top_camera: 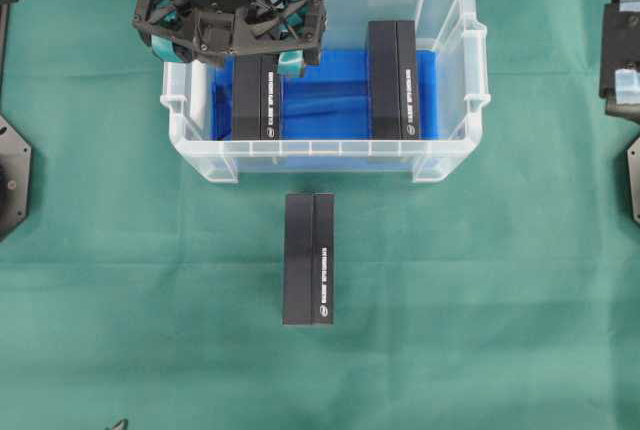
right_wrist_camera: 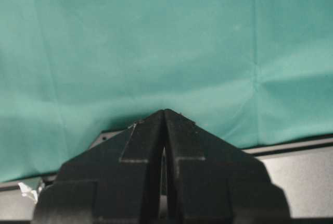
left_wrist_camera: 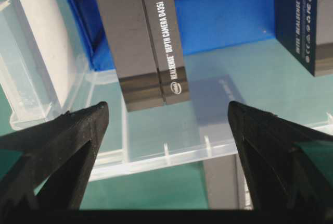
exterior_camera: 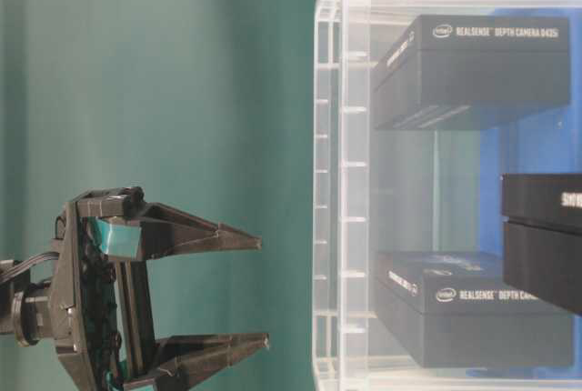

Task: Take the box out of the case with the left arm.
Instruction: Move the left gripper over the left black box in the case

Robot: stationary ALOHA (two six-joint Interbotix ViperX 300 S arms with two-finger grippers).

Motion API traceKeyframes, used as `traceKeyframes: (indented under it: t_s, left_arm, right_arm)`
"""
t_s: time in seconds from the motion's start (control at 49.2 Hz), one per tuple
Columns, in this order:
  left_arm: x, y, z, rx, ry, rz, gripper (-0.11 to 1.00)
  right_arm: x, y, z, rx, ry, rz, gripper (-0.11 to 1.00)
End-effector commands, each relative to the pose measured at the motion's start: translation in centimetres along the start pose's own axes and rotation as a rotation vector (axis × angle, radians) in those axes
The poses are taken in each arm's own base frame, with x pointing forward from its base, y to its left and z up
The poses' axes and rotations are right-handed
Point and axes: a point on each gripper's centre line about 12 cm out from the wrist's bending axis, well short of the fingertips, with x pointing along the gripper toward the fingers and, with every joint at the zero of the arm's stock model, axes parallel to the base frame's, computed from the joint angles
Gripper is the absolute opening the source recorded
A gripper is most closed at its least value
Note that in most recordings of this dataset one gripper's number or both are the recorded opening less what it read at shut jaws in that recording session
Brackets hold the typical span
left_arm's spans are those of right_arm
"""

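**Left gripper poised over left box in case, jaws wide, no contact yet**

Target, by my reading: the left RealSense D435 box, standing on edge on the blue lining at the left of the case, upper centre of the overhead view. A second box stands the same way toward the case's right. On-edge stance leaves each box's narrow width facing up, which suits a top-down pinch.

Left gripper sits over the case's upper-left corner, above the far end of the target box. Jaws spread wide, nothing between them; teal pads fall either side of the box. In the left wrist view the fingers flank the box end, apart from it. Probable intent: straddle, then descend.

A third box lies on the green cloth just below the case, centre frame.

Right gripper: jaws closed, empty, over bare cloth, well apart from the case.
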Motion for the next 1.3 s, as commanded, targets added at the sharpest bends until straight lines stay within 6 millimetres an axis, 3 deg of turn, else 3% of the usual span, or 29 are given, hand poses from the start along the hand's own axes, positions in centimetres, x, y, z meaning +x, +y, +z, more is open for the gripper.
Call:
traceKeyframes:
  t_s: [0.0, 0.731, 1.28]
  left_arm:
    - [-1.8, 0.2, 0.1, -0.002, -0.02, -0.043, 0.94]
    - [-0.8, 0.4, 0.1, -0.013, -0.019, -0.039, 0.94]
    - [5.9, 2.6, 0.6, -0.084, -0.061, -0.058, 0.94]
  right_arm:
    - [-0.3, 0.0, 0.1, 0.001, -0.016, 0.004, 0.0]
    - [-0.2, 0.0, 0.1, 0.002, -0.01, 0.003, 0.0]
    - [-0.2, 0.0, 0.0, 0.0, -0.008, 0.0, 0.0]
